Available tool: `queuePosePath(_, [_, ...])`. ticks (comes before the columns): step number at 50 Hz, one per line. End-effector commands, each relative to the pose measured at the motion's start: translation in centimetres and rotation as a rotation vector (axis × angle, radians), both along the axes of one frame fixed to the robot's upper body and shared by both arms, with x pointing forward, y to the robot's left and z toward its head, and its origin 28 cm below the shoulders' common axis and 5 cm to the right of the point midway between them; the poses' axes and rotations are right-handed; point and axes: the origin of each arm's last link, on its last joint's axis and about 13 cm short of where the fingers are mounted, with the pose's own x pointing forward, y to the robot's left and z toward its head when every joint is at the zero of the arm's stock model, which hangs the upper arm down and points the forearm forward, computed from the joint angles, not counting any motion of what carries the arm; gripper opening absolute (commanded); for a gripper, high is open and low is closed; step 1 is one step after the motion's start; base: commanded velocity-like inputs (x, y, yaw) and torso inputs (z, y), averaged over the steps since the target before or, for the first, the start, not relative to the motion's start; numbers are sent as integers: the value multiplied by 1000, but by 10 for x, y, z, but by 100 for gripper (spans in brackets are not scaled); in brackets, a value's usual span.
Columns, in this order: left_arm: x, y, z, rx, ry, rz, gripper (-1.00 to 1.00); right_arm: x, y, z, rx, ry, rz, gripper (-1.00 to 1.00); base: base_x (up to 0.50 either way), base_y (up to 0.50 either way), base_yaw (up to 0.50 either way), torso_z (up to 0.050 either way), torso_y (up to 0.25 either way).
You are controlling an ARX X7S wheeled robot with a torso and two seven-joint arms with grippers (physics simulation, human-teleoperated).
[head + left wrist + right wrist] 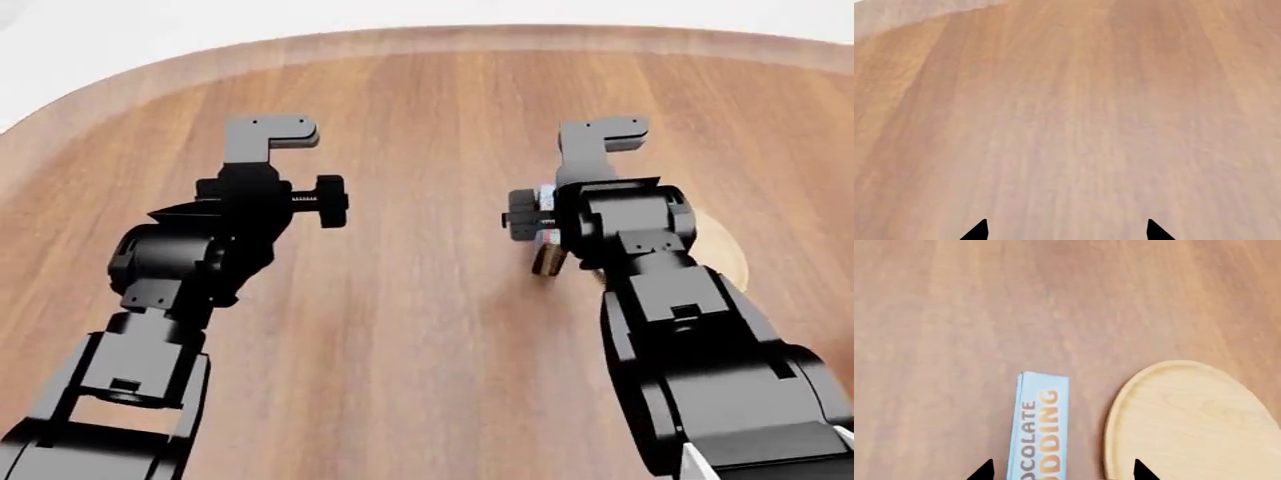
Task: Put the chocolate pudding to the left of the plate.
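Head camera high; wrist cameras near table point(427, 330).

Only a narrow strip of bare table point(954, 315) (wood) separates the chocolate pudding point(1039, 430) from the plate point(1187, 425).

Bright, even light everywhere. My wrist pictures look soft, a bit blurry. Small dark shadow under my right arm point(694, 330). No glare.

Chocolate pudding point(1039, 430) cut off by frame edge; plate point(721, 243) mostly hidden behind right arm.
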Motion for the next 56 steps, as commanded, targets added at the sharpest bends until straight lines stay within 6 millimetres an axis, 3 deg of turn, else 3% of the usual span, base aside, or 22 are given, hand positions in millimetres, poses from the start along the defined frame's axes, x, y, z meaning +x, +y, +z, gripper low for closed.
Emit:
queuePosePath(1, [-11,0,4,-3,-30,-15,100,-6,-6,5,21,-57,-28,100,0,0,0,-12,250])
queuePosePath(15, [-54,1,24,-3,-113,-49,100,-57,-12,17,27,-135,49,100,0,0,0,-12,250])
queuePosePath(27, [-115,1,29,4,-267,-82,100,-115,-18,13,14,-276,95,100,0,0,0,-12,250])
queuePosePath(43, [-204,3,5,19,-504,-97,100,-204,-23,-9,8,-553,127,100,0,0,0,-12,250])
queuePosePath(56, [-249,2,-21,10,-616,-88,100,-253,-20,-35,49,-697,160,100,0,0,0,-12,250])
